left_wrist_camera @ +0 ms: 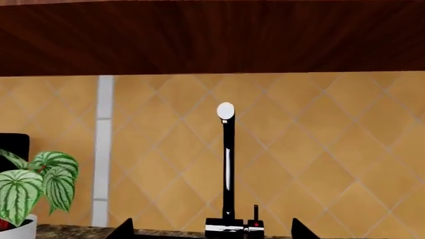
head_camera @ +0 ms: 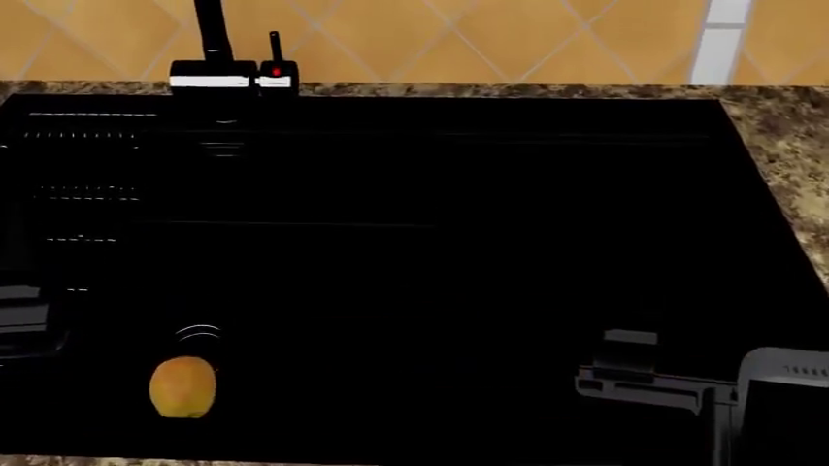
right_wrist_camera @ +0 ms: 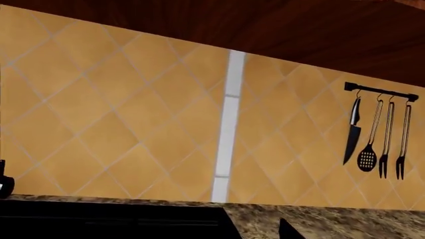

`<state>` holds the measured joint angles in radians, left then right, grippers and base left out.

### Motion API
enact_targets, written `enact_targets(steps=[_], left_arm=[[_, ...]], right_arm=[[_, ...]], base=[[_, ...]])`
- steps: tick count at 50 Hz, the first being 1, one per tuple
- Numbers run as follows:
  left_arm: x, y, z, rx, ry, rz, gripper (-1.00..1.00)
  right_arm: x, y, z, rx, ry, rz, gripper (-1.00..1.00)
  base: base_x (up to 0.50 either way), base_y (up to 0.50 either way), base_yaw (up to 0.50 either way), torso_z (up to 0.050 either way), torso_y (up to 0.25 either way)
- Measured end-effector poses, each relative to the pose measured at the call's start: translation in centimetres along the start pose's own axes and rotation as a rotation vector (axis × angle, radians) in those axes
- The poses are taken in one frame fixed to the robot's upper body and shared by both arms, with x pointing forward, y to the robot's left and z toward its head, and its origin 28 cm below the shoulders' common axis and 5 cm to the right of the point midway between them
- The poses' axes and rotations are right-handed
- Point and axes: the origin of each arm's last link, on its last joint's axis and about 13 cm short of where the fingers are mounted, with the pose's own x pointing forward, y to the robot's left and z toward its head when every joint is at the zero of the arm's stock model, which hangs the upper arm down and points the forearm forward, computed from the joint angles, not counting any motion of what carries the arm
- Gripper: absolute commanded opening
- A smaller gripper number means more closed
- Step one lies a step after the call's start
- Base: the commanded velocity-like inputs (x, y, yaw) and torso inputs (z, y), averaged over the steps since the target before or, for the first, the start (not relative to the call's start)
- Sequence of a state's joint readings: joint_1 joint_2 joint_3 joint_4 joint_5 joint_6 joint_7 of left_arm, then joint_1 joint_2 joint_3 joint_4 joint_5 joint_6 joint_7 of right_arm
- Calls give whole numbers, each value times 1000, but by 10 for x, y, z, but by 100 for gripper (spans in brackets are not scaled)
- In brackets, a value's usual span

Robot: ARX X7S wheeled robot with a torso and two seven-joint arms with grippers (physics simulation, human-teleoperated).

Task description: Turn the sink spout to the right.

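sink spout (left_wrist_camera: 228,164) stands upright at back edge of sink (head_camera: 428,252), on chrome base (head_camera: 213,76), far-left in head view; round outlet faces left wrist camera; short lever with red dot (head_camera: 276,60) just beside base; yellow fruit (head_camera: 182,386) lies in basin near front-left, next to drain ring (head_camera: 198,335); left tool (head_camera: 29,325) barely visible at left edge, right tool (head_camera: 647,374) low over basin's right side; can't tell if either is spread or pressed together; both well apart from spout; granite table (head_camera: 783,146) around sink; potted plant (left_wrist_camera: 33,186) left of spout; utensil rack (right_wrist_camera: 379,132) on tiled wall
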<state>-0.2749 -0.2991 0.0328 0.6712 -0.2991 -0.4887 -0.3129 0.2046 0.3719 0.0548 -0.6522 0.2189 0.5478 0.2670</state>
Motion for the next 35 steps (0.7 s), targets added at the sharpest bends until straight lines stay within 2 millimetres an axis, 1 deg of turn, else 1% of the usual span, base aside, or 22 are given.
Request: enact_targets(steps=[6,19,35], left_arm=[[1,-1,1,0,-1,-2,100],[2,-2,2,2,-4,-6,100],[1,-2,3,4,-5,-5,100]], right_arm=[[0,-1,0,-1,3,-3,100],[-1,-1,-1,-1,8,-7,100],[-2,-1,-3,-3,12,-12,100]], base=[[365,115,0,0,3],[98,293,0,0,0],[50,137,0,0,0]])
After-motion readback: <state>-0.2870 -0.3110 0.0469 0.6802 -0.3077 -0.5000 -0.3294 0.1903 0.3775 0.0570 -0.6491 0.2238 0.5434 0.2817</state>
